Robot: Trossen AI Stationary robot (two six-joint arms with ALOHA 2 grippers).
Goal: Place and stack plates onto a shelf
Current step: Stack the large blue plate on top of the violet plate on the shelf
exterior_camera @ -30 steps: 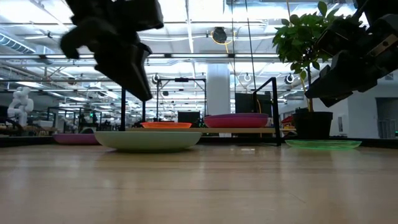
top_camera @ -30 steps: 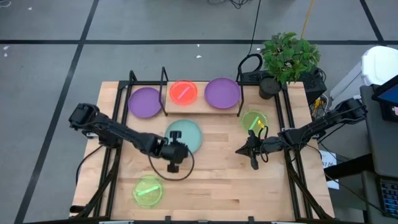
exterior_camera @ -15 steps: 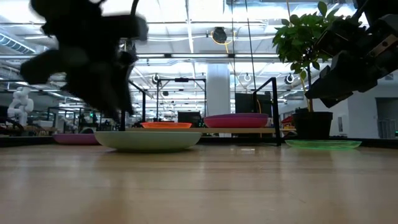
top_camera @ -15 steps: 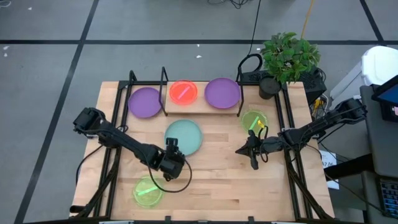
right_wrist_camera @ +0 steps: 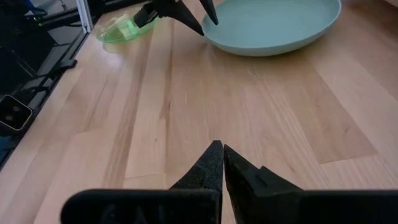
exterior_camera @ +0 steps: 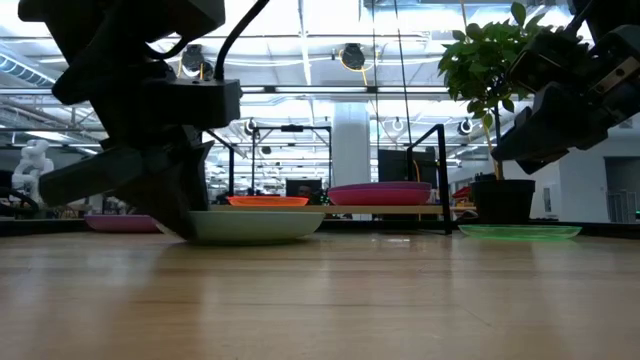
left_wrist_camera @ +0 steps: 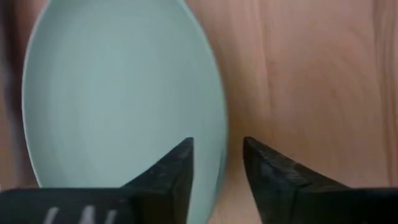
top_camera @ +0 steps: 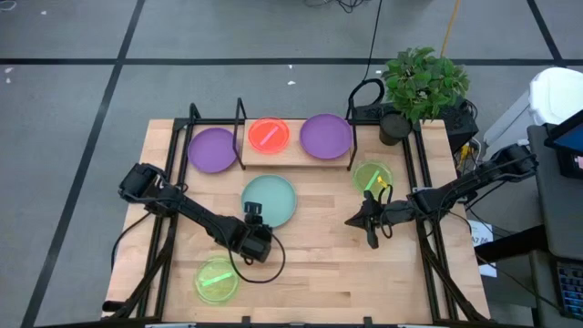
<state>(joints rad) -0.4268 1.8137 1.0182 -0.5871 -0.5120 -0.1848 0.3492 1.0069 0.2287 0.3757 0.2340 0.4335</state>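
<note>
Teal plate [top_camera: 270,199] flat on the table [top_camera: 328,273] just in front of the shelf [top_camera: 296,155], near rim straddled by the part-spread left gripper [left_wrist_camera: 216,163], apparently lining up a pinch. On the shelf: one orange plate [top_camera: 269,135], one purple plate [top_camera: 325,136]. Off it: one purple [top_camera: 212,148], two green [top_camera: 217,281] [top_camera: 372,177]. Six counted. Right gripper [right_wrist_camera: 222,163] pressed together, waiting at the right.

The high view looks straight down on the whole table [top_camera: 319,264]; the low view looks level across it from the near edge; both wrist views sit close, sharing the teal plate [left_wrist_camera: 118,93]
</note>
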